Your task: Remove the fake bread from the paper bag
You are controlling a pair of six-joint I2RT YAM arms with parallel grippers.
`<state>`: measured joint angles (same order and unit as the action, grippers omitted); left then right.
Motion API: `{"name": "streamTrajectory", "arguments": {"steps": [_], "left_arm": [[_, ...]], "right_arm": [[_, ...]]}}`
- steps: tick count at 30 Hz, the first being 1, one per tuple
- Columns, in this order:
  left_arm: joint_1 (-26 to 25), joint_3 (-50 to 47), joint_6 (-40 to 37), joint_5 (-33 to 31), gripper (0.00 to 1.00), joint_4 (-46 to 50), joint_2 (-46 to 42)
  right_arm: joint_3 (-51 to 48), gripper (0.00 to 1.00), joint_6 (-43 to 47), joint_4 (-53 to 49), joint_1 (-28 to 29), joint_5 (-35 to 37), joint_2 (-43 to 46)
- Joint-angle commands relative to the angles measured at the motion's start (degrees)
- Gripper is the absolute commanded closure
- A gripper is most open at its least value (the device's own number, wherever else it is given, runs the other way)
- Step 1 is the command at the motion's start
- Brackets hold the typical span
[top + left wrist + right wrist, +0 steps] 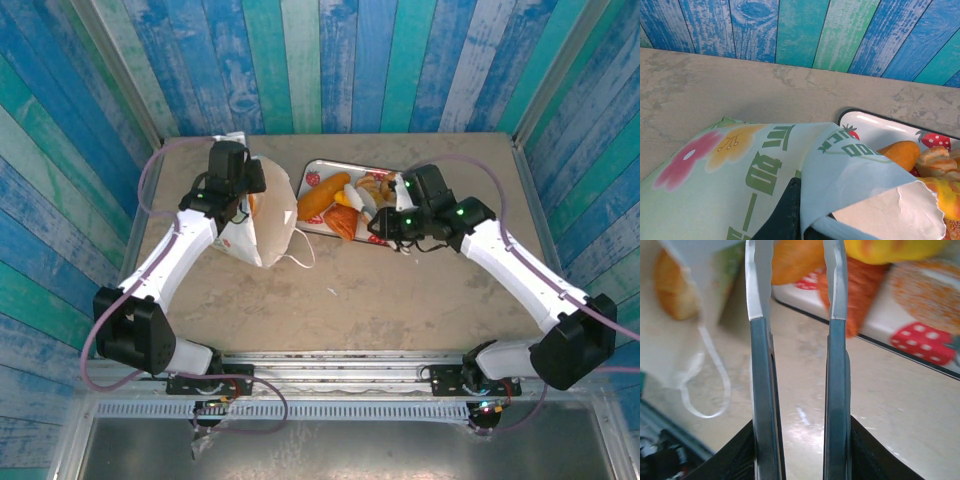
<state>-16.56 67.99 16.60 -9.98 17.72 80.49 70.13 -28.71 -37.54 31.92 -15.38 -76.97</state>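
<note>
Paper bag (270, 215) lying just left of tray (340, 163), rim clamped in left gripper (240, 200); right gripper (792, 260) at tray's near edge, jaws parted, holding nothing. Most bread (325, 200) on tray already; one roll (672, 285) inside bag's mouth. Looks light, hard, glossy, likely slippery; best pinched across the middle.

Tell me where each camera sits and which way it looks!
Top external: above and behind, looking down on the table; left arm and right arm show.
Left wrist: beside the paper bag, facing the strawberry tray and wall; one dark finger shows.
Right wrist: low, looking past the open right gripper at the tray's edge.
Shared: all three see fake bread on the tray.
</note>
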Motion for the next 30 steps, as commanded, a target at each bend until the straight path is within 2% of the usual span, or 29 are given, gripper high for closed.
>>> {"name": "streamTrajectory", "arguments": {"steps": [1, 6, 14, 21, 30], "left_arm": [[0.21, -0.29, -1.15, 0.01, 0.94, 0.03, -2.59], [0.21, -0.20, -1.30, 0.40, 0.94, -0.05, -2.51], [0.25, 0.09, -1.70, 1.35, 0.94, -0.63, -2.04], [0.20, 0.28, -3.42, 2.94, 0.95, -0.41, -2.66], [0.21, -1.84, -7.67, 7.59, 0.98, -0.13, -6.09]], "right_arm": [[5.23, 0.57, -0.15, -0.87, 4.50, -4.16, 0.89], [12.74, 0.56, 1.33, -3.77, 10.70, -5.02, -3.22], [19.15, 0.58, 2.51, -5.39, 15.85, -9.96, -12.59], [22.25, 0.61, 2.05, -6.37, 16.52, -11.41, -21.14], [27.74, 0.62, 0.03, -6.23, 16.47, -9.75, -28.70]]}}
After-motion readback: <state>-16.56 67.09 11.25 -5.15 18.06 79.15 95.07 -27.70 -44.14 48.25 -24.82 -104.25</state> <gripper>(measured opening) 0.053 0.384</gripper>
